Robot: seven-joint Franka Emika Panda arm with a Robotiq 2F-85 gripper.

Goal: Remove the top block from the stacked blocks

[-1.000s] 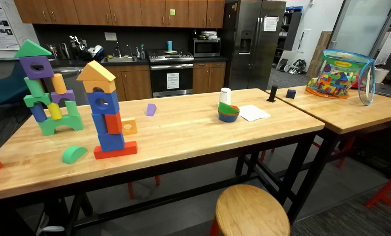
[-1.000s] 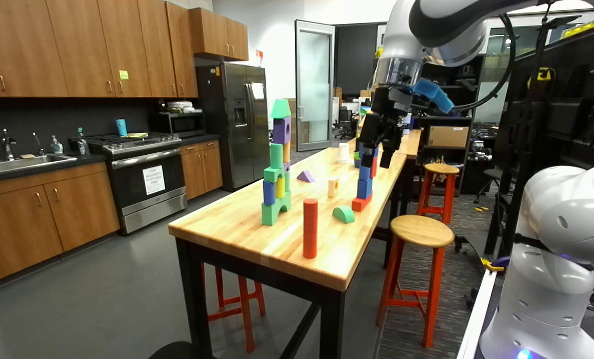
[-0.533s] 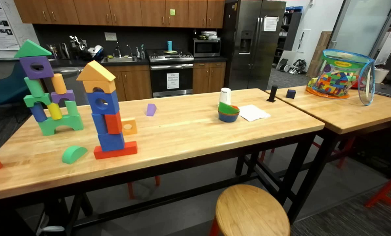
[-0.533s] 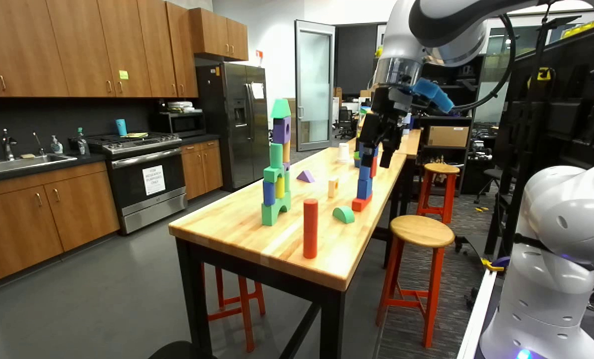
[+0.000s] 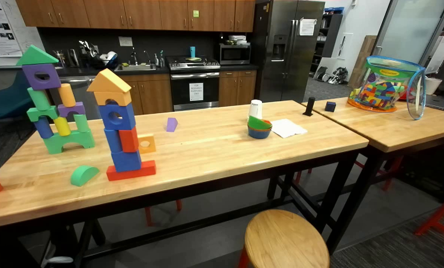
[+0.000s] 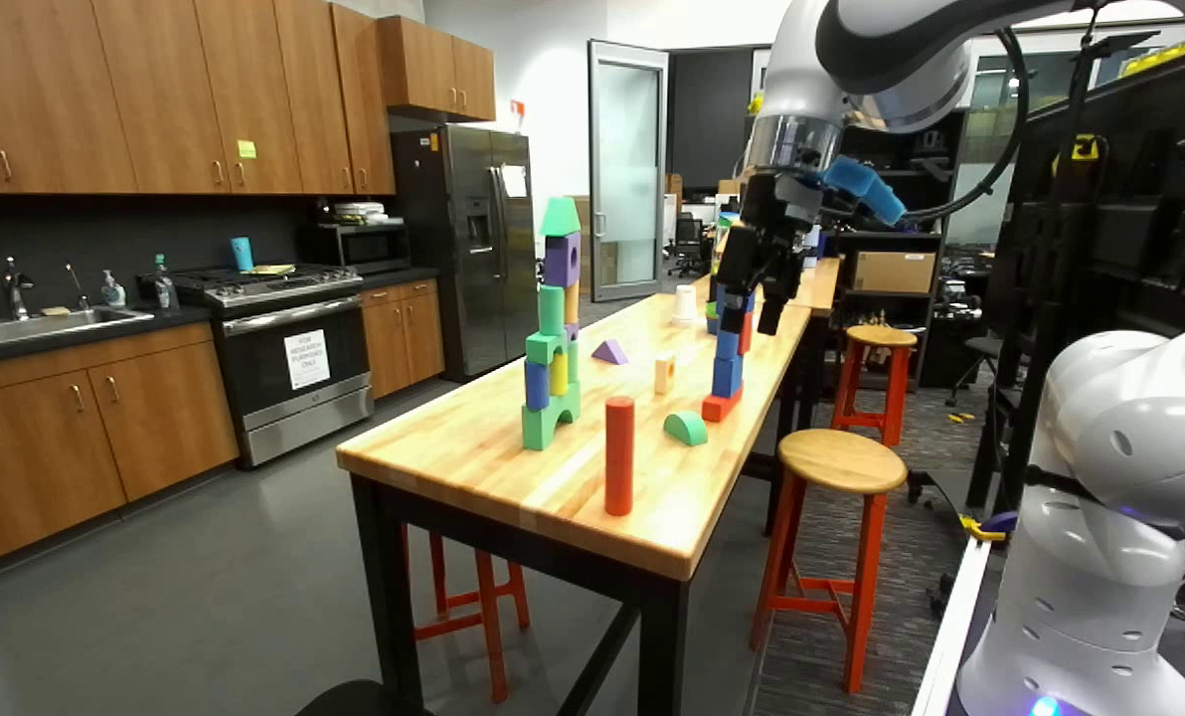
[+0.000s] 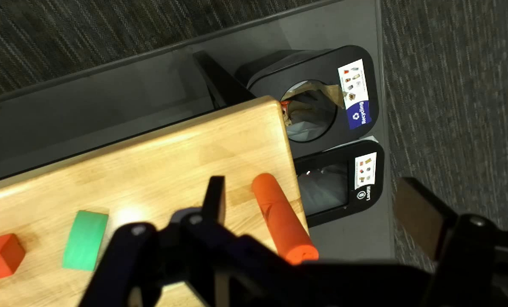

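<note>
Risking a topple: the top block (image 5: 110, 81) sits ungripped atop the stacked blocks (image 5: 126, 124) in an exterior view.
Gripper (image 7: 316, 200) has its fingers spread wide, nothing pinched. Wrist view shows the red cylinder (image 7: 283, 219) but not the top block, so a sideways approach could clip the stacked blocks. Sloped faces may slip out of the pads; closing low likely drags the yellow arch (image 5: 113, 98) underneath along and tips the rest.

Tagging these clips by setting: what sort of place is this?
Probably a kitchen area in a research lab or office: there's a stove, a fridge, and a sign on the stove reading "for research purposes only".
</note>
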